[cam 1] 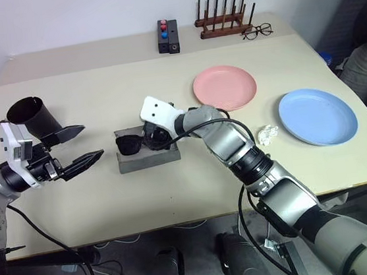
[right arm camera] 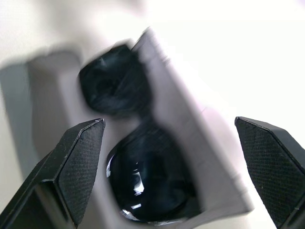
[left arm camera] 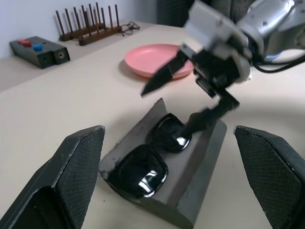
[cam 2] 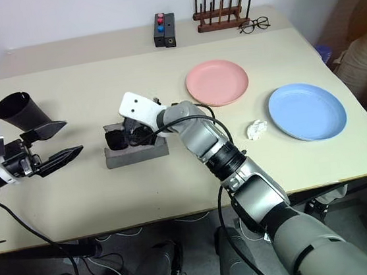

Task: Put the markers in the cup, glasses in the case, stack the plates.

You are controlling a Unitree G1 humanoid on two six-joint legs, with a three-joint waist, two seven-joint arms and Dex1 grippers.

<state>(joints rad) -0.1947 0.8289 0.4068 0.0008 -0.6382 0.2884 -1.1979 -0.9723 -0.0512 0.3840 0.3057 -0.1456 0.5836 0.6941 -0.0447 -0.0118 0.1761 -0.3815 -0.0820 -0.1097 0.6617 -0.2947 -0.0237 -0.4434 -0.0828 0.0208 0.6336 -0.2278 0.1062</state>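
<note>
The right gripper [left arm camera: 190, 102] hangs spread wide over the glasses [left arm camera: 152, 157] lying in the open case [cam 1: 147, 156] (left gripper [cam 1: 78, 148] spread wide too).

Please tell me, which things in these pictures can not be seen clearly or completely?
- Inside of the cup, eye views: its dark wall hides any markers.
- Case, eye views: the right gripper covers part of it and the glasses.
- Spectacles by the wooden rack: too small for detail.
</note>
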